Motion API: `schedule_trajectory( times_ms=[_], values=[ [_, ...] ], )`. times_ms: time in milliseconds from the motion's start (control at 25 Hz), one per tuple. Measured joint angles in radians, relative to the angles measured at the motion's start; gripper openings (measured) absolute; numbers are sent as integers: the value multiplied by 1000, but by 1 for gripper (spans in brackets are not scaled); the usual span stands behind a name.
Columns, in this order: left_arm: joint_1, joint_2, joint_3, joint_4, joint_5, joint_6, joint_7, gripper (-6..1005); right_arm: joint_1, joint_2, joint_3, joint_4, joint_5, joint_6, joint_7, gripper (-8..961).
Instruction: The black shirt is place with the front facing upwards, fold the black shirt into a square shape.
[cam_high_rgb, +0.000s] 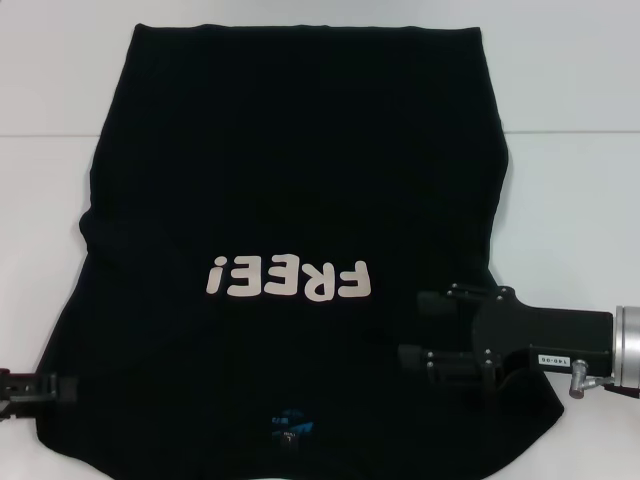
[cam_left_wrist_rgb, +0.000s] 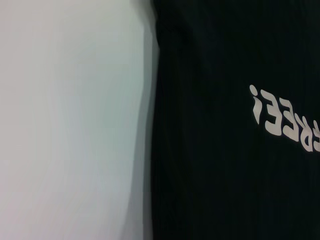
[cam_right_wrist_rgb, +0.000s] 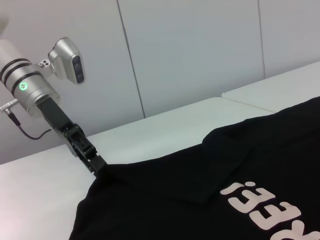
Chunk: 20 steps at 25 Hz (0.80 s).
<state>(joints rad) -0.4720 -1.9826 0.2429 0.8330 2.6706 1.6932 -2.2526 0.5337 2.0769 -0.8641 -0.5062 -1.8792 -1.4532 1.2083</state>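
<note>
In the head view, the big black cotton T-shirt (cam_high_rgb: 290, 180) lies flat on the white table (cam_high_rgb: 570, 190), its pale "FREE!" letters (cam_high_rgb: 288, 280) in the middle. At the lower left edge, the left gripper (cam_high_rgb: 55, 388) pinches the shirt's side. At the lower right, the right gripper (cam_high_rgb: 415, 330) hangs over the cloth, fingers apart.

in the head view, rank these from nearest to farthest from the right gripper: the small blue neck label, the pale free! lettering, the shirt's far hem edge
1. The pale pinkish-white FREE! lettering on the black short-sleeved cotton shirt, just to the left of the right gripper.
2. The small blue neck label, near the shirt's front edge, a bit farther left.
3. The far hem edge, at the shirt's far end.
</note>
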Motion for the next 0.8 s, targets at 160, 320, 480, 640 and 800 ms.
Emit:
schedule_trajectory(
  times_ms=[160,320,480,640,800],
  values=[
    [4,1,17,12,1,-9,2,860,1,2,1,0,2,-1,3,834],
    [7,1,22,32,11,-17,0,815,3,4,1,0,2,-1,4,834],
    [6,0,23,42,29,-27,-7,792,3,6,1,0,2,-1,3,835],
    [3,-1,37,43,29,-31,-8,791,3,6,0,0,2,-1,4,835],
    [1,-5,69,46,31,-39,-10,753,3,6,1,0,2,-2,4,835]
  ],
)
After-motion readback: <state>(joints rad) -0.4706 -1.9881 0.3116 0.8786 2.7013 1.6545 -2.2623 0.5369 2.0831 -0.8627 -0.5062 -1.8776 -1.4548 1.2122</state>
